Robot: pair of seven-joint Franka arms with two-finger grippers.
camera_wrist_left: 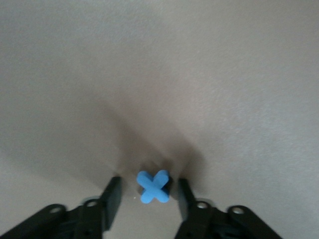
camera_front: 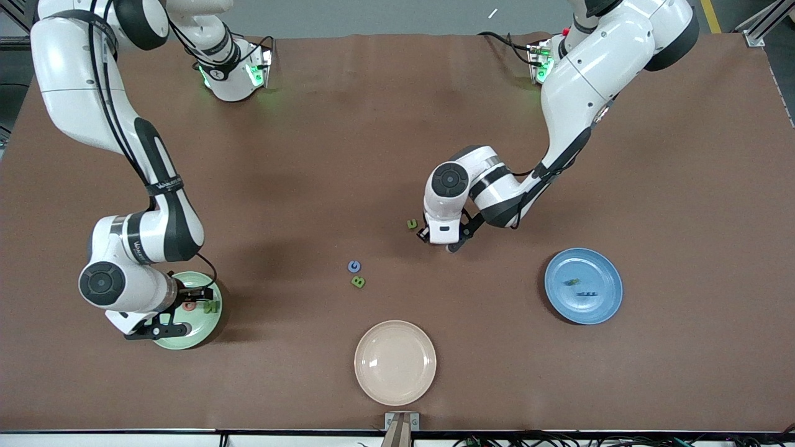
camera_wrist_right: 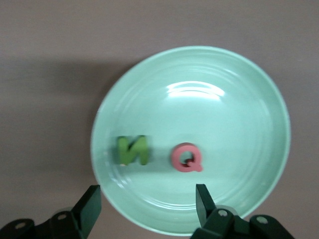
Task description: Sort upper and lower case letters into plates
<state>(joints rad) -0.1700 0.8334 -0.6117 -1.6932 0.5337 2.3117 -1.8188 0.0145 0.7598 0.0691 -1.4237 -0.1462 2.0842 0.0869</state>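
Observation:
My left gripper [camera_front: 443, 239] is low over the table's middle, open, its fingers [camera_wrist_left: 112, 198] on either side of a blue x [camera_wrist_left: 153, 186] that lies on the table; the x is hidden in the front view. A green u [camera_front: 412, 224] lies beside this gripper. My right gripper [camera_front: 186, 305] is open and empty above the mint green plate [camera_front: 202, 332], which holds a green N [camera_wrist_right: 132, 150] and a pink Q [camera_wrist_right: 186, 158]. The blue plate [camera_front: 605, 310] holds a green piece [camera_front: 570, 282] and a blue piece [camera_front: 587, 293]. A blue G [camera_front: 354, 266] and a green B [camera_front: 358, 281] lie mid-table.
A cream-beige plate [camera_front: 395, 362] sits near the table's edge closest to the front camera, nearer than the G and B. The brown table [camera_front: 310, 155] stretches between the two arms' bases.

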